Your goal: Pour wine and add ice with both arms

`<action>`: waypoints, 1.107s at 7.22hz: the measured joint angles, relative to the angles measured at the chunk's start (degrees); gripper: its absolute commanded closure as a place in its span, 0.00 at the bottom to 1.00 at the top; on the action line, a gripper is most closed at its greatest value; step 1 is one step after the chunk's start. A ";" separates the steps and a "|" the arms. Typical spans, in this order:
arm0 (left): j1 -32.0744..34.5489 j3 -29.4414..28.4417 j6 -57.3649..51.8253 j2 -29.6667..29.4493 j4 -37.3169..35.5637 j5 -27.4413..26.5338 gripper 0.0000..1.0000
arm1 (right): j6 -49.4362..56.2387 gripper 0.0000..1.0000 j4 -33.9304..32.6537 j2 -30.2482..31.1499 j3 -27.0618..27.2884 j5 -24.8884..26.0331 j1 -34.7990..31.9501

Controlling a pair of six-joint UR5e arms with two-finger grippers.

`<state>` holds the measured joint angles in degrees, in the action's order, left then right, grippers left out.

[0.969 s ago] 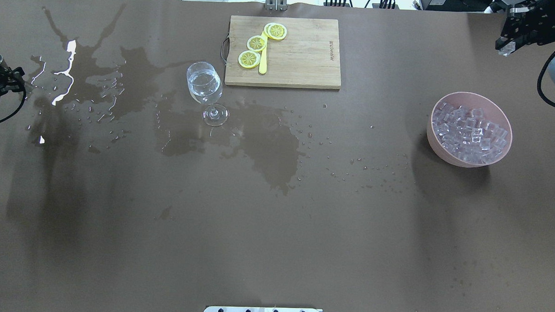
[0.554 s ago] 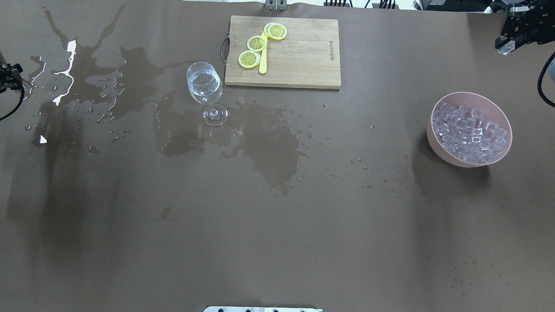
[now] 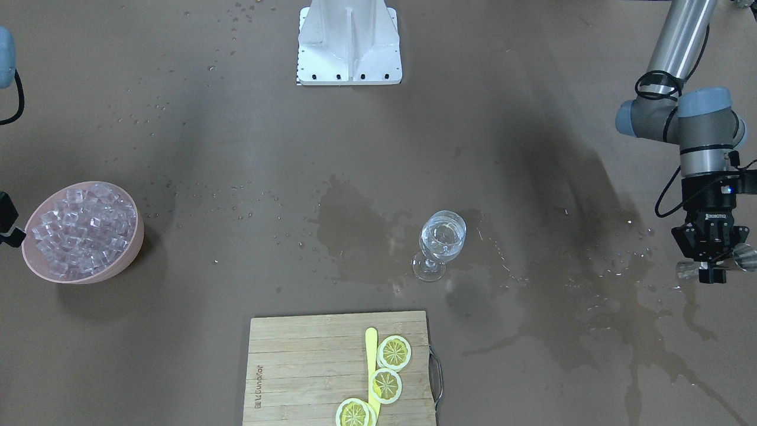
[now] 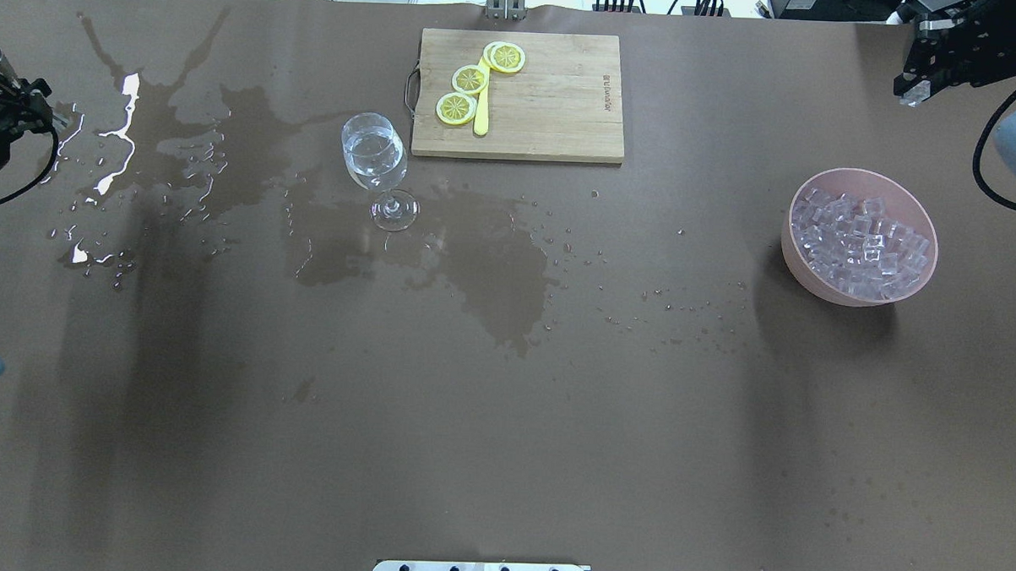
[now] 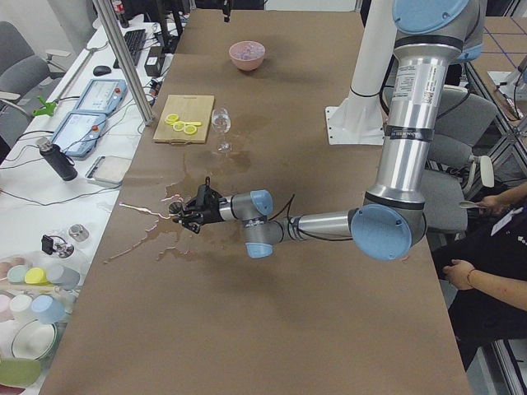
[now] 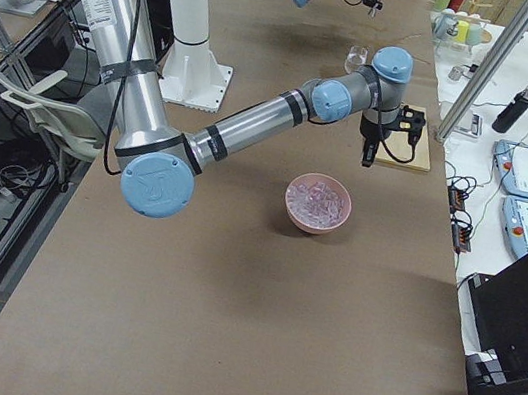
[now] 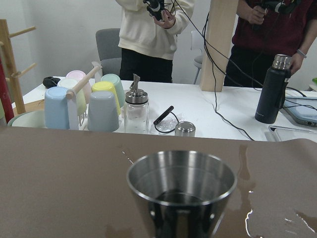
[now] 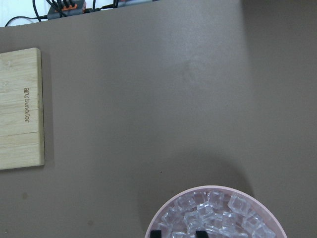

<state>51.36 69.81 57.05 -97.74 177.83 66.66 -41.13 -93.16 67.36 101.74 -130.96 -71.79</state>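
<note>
Far from the wine glass (image 4: 375, 150), the ice (image 4: 860, 243) fills a pink bowl (image 4: 790, 245) near the right hand (image 4: 912, 87), whose grip I cannot tell. On the glass's other side, the left hand (image 3: 711, 269) clamps a jigger (image 7: 181, 188).

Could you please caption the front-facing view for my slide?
Left gripper holds steel jigger over spilled liquid; wine glass stands mid-table.
</note>
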 measured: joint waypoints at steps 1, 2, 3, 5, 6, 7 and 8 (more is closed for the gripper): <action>-0.02 3.78 -0.73 -0.33 -5.01 -0.46 0.70 | 0.00 1.00 0.00 -0.07 -0.08 -0.02 -0.07; -0.06 7.67 -1.06 -0.57 -10.61 -0.62 0.70 | 0.00 1.00 0.00 -0.15 -0.17 -0.05 -0.13; -0.09 11.28 -1.21 -1.21 -16.70 -0.69 0.70 | 0.00 1.00 0.00 -0.14 -0.21 -0.07 -0.22; -0.91 15.76 -1.28 -4.36 -27.55 -2.03 0.70 | 0.00 1.00 -0.06 0.01 -0.16 -0.17 -0.65; -1.98 16.42 -1.31 -6.14 -31.03 -3.66 0.70 | 0.00 1.00 -0.08 0.13 -0.16 -0.36 -0.99; -2.80 16.76 -1.32 -7.66 -33.55 -5.22 0.70 | 0.00 1.00 -0.08 0.21 -0.22 -0.49 -1.20; -3.73 17.30 -1.35 -8.67 -35.48 -7.15 0.70 | 0.00 1.00 -0.13 0.24 -0.27 -0.52 -1.30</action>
<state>47.64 87.11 55.71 -106.41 142.35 59.51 -41.13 -93.29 67.61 101.47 -131.48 -73.09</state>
